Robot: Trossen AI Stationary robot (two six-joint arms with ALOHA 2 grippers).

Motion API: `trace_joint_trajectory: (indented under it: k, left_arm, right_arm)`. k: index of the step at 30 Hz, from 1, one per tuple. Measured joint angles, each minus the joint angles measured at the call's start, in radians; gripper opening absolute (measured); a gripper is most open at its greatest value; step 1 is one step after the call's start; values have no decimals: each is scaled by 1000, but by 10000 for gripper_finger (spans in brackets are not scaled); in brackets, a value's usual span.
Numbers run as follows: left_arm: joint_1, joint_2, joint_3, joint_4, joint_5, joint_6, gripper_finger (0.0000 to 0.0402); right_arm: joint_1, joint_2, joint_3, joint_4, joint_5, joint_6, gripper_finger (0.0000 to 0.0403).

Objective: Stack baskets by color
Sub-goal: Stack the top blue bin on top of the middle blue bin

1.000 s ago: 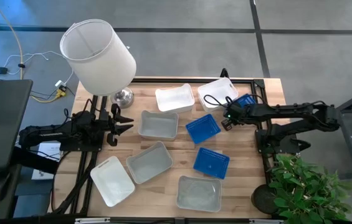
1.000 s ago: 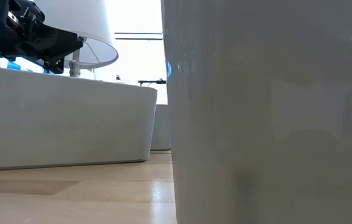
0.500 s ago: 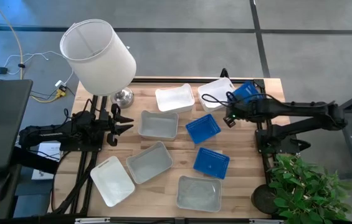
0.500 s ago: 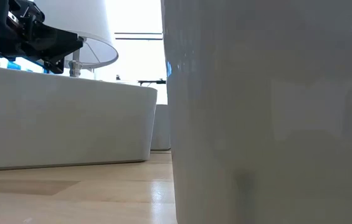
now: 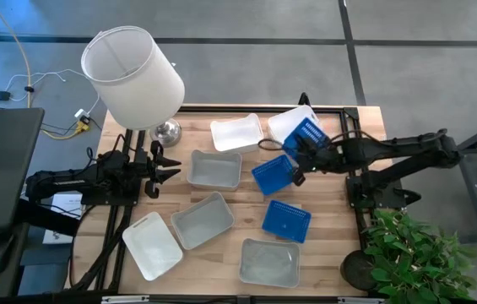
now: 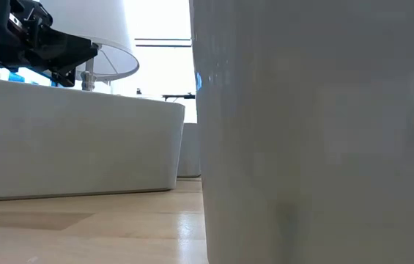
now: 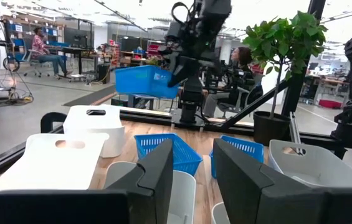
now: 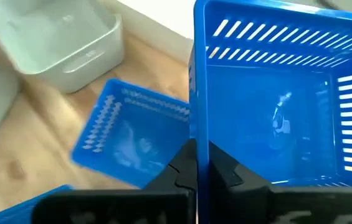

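Observation:
My right gripper [image 5: 300,154] is shut on a blue basket [image 5: 310,133] and holds it in the air over the table's far right part. It hangs beside a white basket [image 5: 290,121] and above another blue basket [image 8: 132,134]. A third blue basket [image 5: 286,219] lies nearer the front. Two more white baskets [image 5: 236,133] [image 5: 152,245] and three grey ones [image 5: 215,169] [image 5: 202,219] [image 5: 269,262] rest bottom-down on the wood. My left gripper [image 7: 194,174] waits open at the table's left edge, level, with nothing between its fingers. My right gripper pinches one side wall [image 8: 198,146] of the blue basket at its rim, one finger [image 8: 228,174] inside the basket and one outside. The fingers come slanting down from the table's right. The basket is lifted clear of the table, open side up and slightly tilted.
A lamp with a large white shade [image 5: 132,76] and a metal foot [image 5: 167,131] stands at the far left corner. A potted plant [image 5: 411,253] is past the table's right front. In the low view, basket walls [image 6: 316,132] close to the camera block most of the table.
My right gripper has risen and swung toward the table's left and a little nearer, staying shut. The blue basket has come up off the far right corner, clear of the table, and now hangs beside the white basket, above the middle blue one.

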Motion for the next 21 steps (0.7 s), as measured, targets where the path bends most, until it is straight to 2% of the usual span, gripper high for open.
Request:
trace_joint_trajectory:
  k: [5,11,14,21]
  left_arm:
    - [0,0,0,0,3,0,101]
    - [0,0,0,0,3,0,101]
    - [0,0,0,0,3,0,101]
    - [0,0,0,0,0,0,101]
  right_arm:
    - [43,167,147,-153,10,130,0]
    - [97,359,345,-330,99,222,0]
    - [120,413,413,-367,135,269,0]
    - [161,457,495,-396,133,350,0]
